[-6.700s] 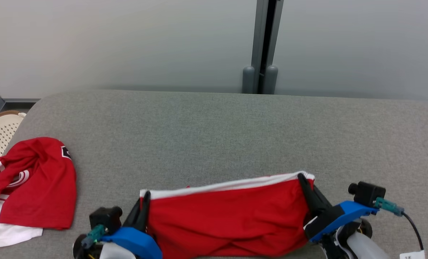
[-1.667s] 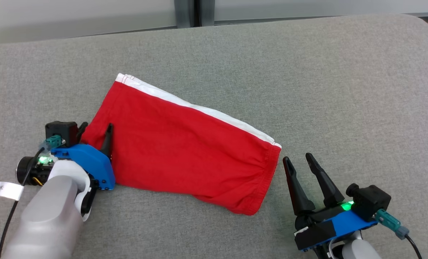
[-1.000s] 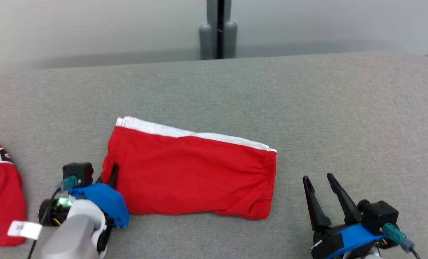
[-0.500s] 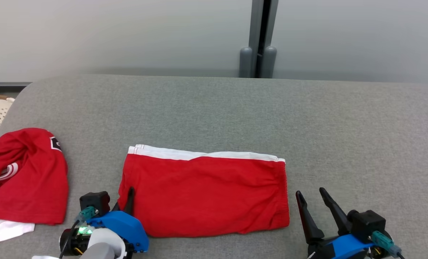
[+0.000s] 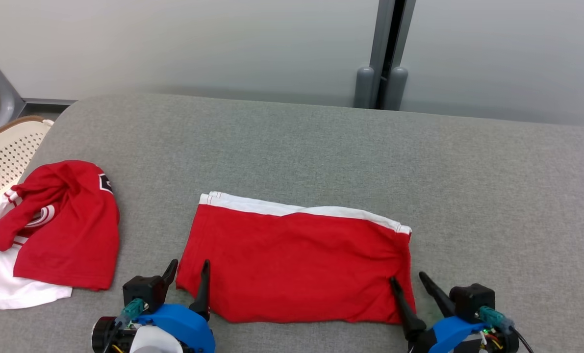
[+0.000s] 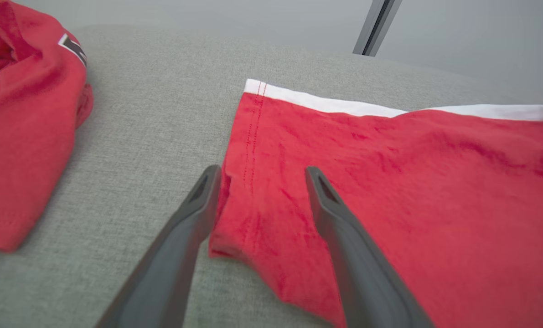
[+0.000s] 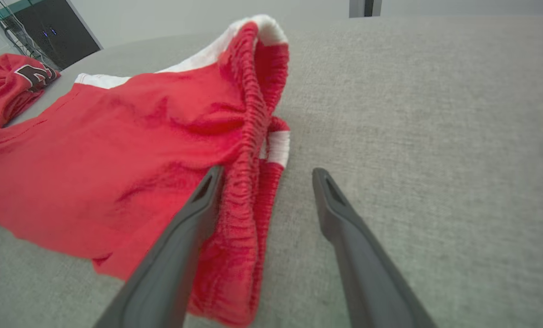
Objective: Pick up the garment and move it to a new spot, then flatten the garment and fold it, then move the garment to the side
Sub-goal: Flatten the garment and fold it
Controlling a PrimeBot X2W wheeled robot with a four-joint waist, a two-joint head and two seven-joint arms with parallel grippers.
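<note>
Both jaws released, straddling the shorts (image 5: 296, 264) — right wrist view adds its gathered waistband (image 7: 250, 136).

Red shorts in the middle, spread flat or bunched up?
Spread flat: the red shorts lie as one smooth panel on the grey surface.

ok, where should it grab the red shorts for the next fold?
Probably both near corners, from the near edge: left tool on the leg hem, right tool on the elastic waistband. The red shorts lie flat and each open tool straddles its corner there.
</note>
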